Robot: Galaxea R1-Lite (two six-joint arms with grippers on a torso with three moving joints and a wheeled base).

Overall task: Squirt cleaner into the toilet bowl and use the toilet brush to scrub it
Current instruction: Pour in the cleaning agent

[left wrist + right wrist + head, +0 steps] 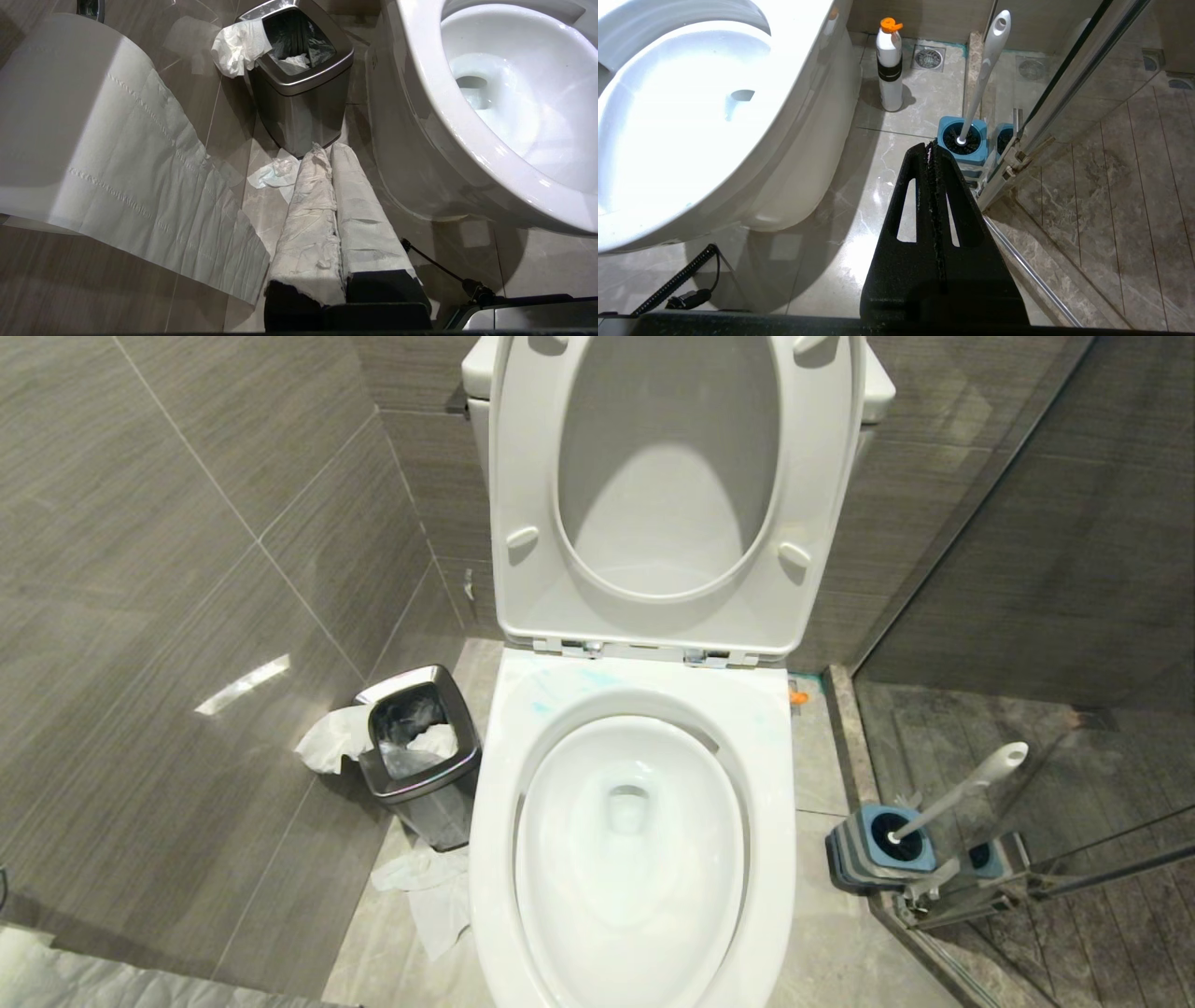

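The toilet bowl (495, 821) stands in the middle with its seat and lid (672, 485) raised. Pale turquoise cleaner streaks (543, 707) lie on the rim's back left. To the right on the floor, the toilet brush (962, 789) leans in its blue-grey holder (878, 849). Neither arm shows in the head view. My left gripper (329, 147), its fingers wrapped in white paper, is shut and empty low beside the bowl (420, 70). My right gripper (930, 144) is shut and empty, pointing toward the brush (985, 70) and holder (964, 142), short of them.
A steel bin (420, 756) with paper stands left of the bowl, crumpled paper (429, 891) on the floor beside it. A toilet paper sheet (140, 177) hangs near my left gripper. A white bottle with an orange cap (889, 65) stands right of the bowl. A glass shower partition (1064, 84) borders the brush.
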